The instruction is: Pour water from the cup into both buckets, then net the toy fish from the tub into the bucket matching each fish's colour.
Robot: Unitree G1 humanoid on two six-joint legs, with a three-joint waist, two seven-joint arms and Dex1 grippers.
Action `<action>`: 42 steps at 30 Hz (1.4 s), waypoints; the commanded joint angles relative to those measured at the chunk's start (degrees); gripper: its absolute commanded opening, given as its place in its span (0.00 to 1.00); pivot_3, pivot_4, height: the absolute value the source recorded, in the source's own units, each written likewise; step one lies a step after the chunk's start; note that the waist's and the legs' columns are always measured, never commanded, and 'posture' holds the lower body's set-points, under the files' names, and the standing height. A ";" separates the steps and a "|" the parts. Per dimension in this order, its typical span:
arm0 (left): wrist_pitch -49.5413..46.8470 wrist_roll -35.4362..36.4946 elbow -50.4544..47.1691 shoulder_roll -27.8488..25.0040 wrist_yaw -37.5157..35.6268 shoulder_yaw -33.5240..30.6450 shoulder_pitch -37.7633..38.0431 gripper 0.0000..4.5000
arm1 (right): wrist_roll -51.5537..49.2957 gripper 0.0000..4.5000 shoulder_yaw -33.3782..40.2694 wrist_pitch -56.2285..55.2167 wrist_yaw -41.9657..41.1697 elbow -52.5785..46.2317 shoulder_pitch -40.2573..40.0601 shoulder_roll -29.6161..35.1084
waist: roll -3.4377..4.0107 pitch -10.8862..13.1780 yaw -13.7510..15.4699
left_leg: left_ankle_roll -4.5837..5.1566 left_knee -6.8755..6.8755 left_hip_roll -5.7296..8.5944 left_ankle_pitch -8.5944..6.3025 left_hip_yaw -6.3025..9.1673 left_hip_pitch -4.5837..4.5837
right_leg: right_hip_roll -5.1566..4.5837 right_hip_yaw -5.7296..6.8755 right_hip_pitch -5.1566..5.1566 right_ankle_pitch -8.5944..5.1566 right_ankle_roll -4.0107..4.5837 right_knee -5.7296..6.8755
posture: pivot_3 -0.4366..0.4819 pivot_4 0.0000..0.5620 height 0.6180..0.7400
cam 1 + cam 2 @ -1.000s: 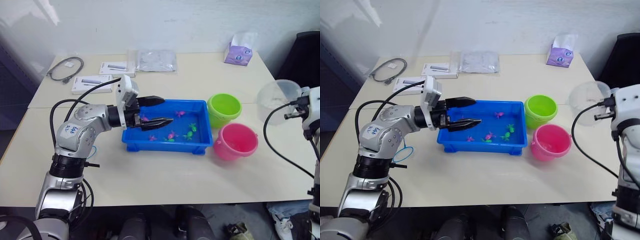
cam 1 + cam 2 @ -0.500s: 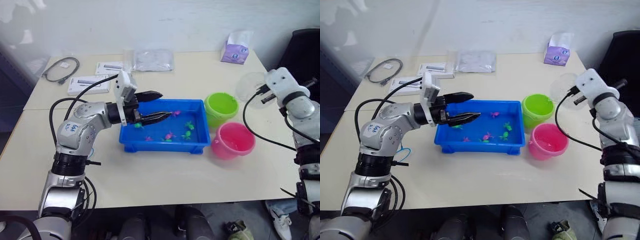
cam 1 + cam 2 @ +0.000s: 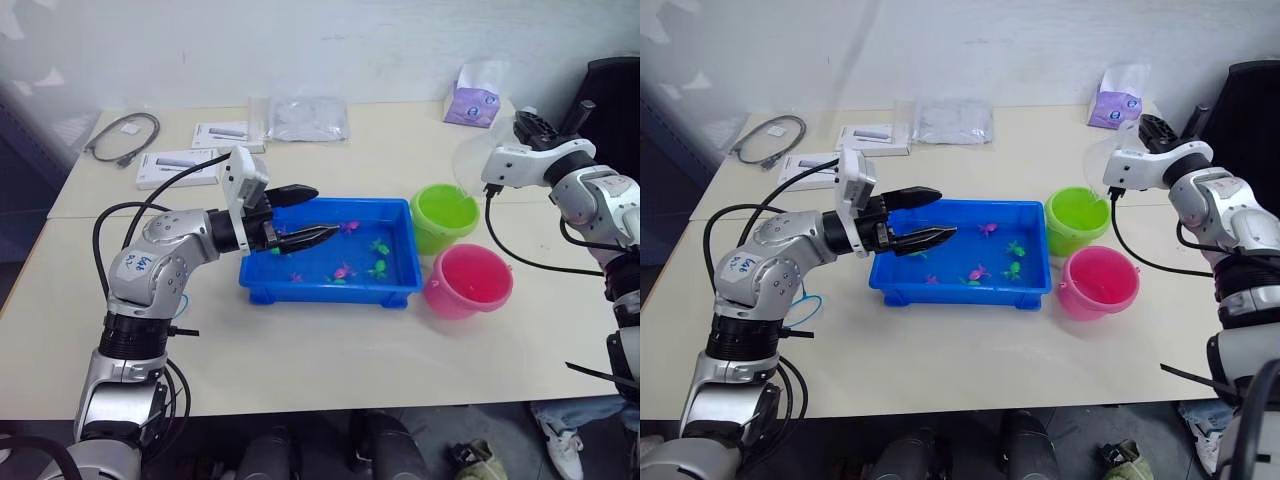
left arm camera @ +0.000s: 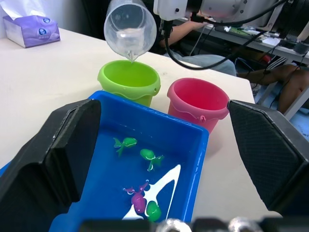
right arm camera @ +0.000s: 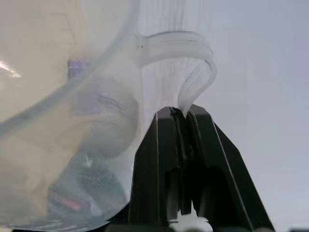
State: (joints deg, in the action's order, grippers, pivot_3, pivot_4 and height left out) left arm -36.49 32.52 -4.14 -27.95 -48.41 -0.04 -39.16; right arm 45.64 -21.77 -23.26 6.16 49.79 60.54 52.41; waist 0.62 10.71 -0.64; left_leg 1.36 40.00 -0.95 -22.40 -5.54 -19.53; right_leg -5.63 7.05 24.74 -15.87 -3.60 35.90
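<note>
My right gripper (image 5: 181, 118) is shut on the handle of the clear cup (image 3: 472, 160). It holds the cup tilted above the lime green bucket (image 3: 446, 215), spout down over the opening (image 4: 129, 77). The pink bucket (image 3: 468, 282) stands just in front of the green one. To their left lies the blue tub (image 3: 330, 292), with several pink and green toy fish (image 3: 343, 270) in shallow water. Over the tub's left end hovers my left gripper (image 3: 322, 212), open and holding nothing. A thin blue hoop, the net (image 3: 805, 305), lies on the table by my left elbow, partly hidden.
At the table's back are a purple tissue pack (image 3: 478, 95), a clear plastic bag (image 3: 308, 118), two flat white boxes (image 3: 185, 165) and a coiled cable (image 3: 120, 135). A black chair (image 3: 612, 95) stands at the right. A seated person (image 4: 193, 31) is beyond the table.
My right arm has swung the cup in from the table's right side to above the green bucket and tipped it over. My left gripper has stayed over the tub.
</note>
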 commanded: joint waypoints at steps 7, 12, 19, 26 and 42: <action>1.03 0.14 -1.43 -0.36 -0.20 -1.15 -0.59 1.00 | 10.68 0.01 -5.64 -6.38 11.98 1.49 4.86 2.96 | 0.00 0.00 -0.08 | -0.01 0.00 0.00 0.00 0.01 -0.05 | 0.00 0.01 0.03 0.00 0.00 0.00 | 0.48 0.27 1.00; 1.25 0.12 -1.16 -0.31 -0.33 -1.10 -0.74 1.00 | 13.81 0.01 -7.34 -8.23 15.38 1.64 5.63 3.45 | -0.01 0.00 -0.32 | -0.01 0.00 0.00 0.00 0.03 -0.09 | 0.00 0.03 0.05 0.00 0.00 -0.02 | 0.48 0.27 1.00; 1.36 0.30 -1.51 -0.26 -1.17 -0.63 -1.04 1.00 | 6.92 0.01 -2.19 -8.47 11.62 4.70 4.41 2.78 | -0.01 0.01 -0.69 | -0.01 0.00 0.00 0.01 0.05 -0.11 | 0.00 0.06 0.04 0.00 0.00 -0.03 | 0.48 0.27 1.00; -1.92 4.25 -6.38 -0.65 -4.85 -0.05 -0.74 1.00 | -24.84 0.01 19.74 4.30 -9.28 4.99 -5.36 -1.38 | -0.10 0.05 -0.60 | 0.01 0.04 -0.03 0.01 0.25 -0.19 | -0.01 0.31 -0.08 0.01 -0.02 -0.14 | 0.48 0.27 1.00; -9.17 12.36 -9.01 -1.71 -9.85 -0.53 -2.44 1.00 | -66.73 0.01 65.81 62.32 -3.65 -53.03 -44.84 -24.52 | 0.12 0.06 0.63 | -0.01 0.08 0.03 0.08 0.25 -0.07 | 0.01 0.16 -0.13 0.03 -0.02 0.03 | 0.48 0.27 1.00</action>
State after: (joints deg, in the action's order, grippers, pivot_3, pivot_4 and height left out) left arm -45.74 43.43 -11.23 -29.41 -57.43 -0.31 -39.90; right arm -19.33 41.44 37.88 1.09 1.37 15.30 27.25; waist 0.74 10.77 -0.01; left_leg 1.37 40.07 -0.88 -22.31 -5.32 -19.58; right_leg -5.62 7.15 24.60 -15.82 -3.65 35.94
